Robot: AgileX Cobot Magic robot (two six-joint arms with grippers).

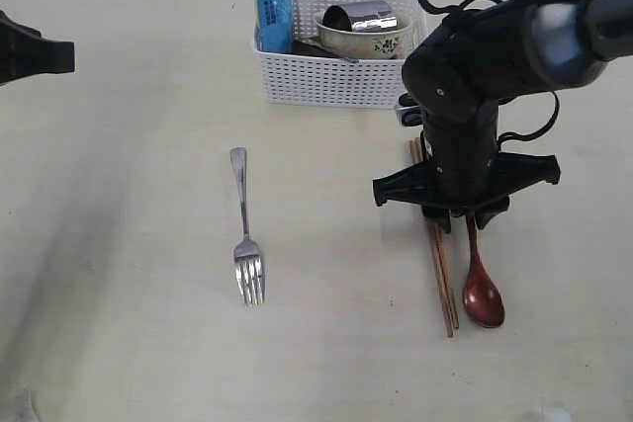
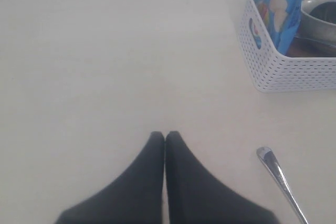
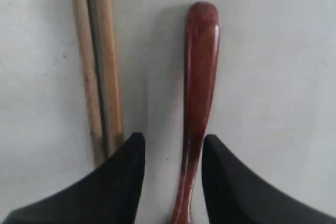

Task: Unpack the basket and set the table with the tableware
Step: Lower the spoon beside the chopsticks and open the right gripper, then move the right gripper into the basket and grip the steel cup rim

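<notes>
Two claws were noted: R gripper [image 3: 173,140] jaws apart astride spoon [image 3: 202,66] handle; L gripper [image 2: 165,136] pressed together. Spoon was judged light, stiff, smooth; best gripped mid-handle.

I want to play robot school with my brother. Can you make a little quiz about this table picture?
1. True or false: the steel fork lies on the pale cream tabletop, outside the white lattice plastic basket.
2. What lies right beside the pair of brown wooden chopsticks? A) blue snack packet B) red-brown wooden spoon C) steel mug
3. Fill in: the black right gripper is open; the black left gripper is ____.
Key: 1 true. 2 B. 3 shut.
</notes>
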